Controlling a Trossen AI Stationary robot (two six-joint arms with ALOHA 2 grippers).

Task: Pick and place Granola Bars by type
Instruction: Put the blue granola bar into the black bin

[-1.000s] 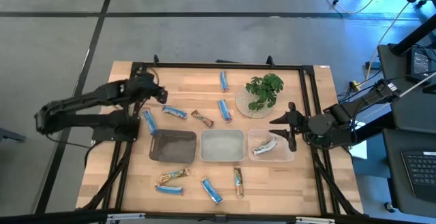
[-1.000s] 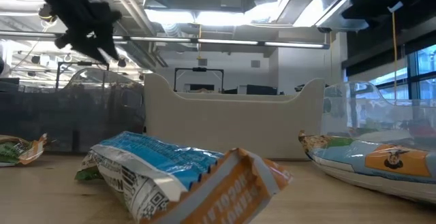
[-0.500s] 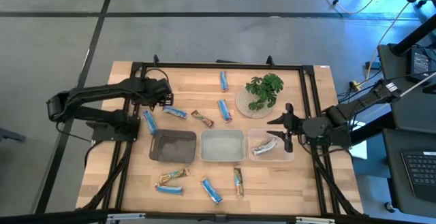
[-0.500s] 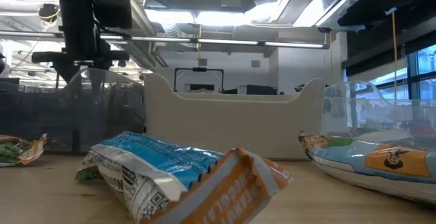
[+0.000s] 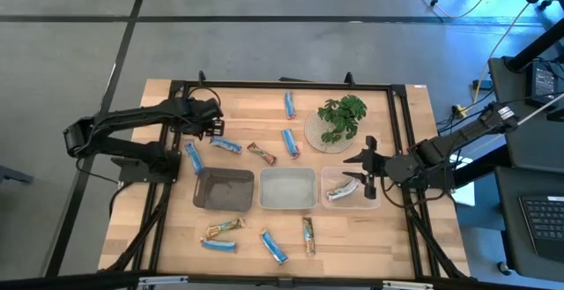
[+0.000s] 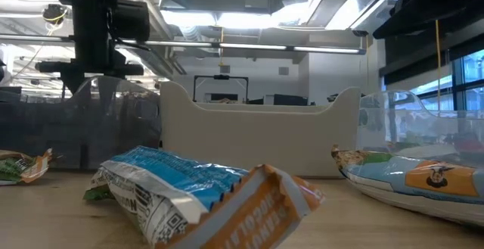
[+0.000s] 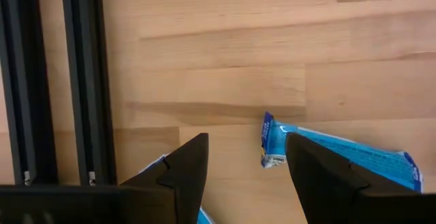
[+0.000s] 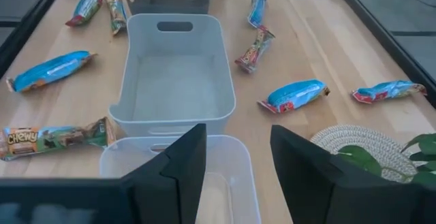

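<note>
Nearest the front edge of the wooden worktop (image 5: 397, 228): a brown-wrapped granola bar (image 5: 223, 228) touching a blue bar (image 5: 218, 244) just in front of it, another blue bar (image 5: 274, 246) to their right, and a green-brown bar (image 5: 308, 234) lying lengthwise.

Behind these, three trays in a row: dark tray (image 5: 223, 189) on the left, grey tray (image 5: 286, 189) in the middle, clear tray (image 5: 351, 189) on the right, with a silvery bar (image 5: 342, 188) lying inside the clear tray.

Right gripper (image 5: 366, 172) held over the right end of the clear tray, fingers (image 8: 178, 171) apart with a moderate gap and holding nothing; grey tray (image 8: 174, 74) straight ahead of them.

Beyond the trays, a blue bar (image 5: 193, 157) beside the dark tray's left corner, a blue bar (image 5: 226, 145) angled further back, a brown-red bar (image 5: 262, 153) next to it, and a blue bar (image 5: 290, 142) right of that.

Left gripper (image 5: 208, 124) above the worktop just behind the angled blue bar, fingers (image 7: 184, 176) spread fairly wide and empty, the end of that blue bar (image 7: 340, 158) showing between and past them.

Farther back, a leafy plant (image 5: 342, 116) on a round woven plate (image 5: 314, 131), and one more blue bar (image 5: 289, 105) near the rear edge.
</note>
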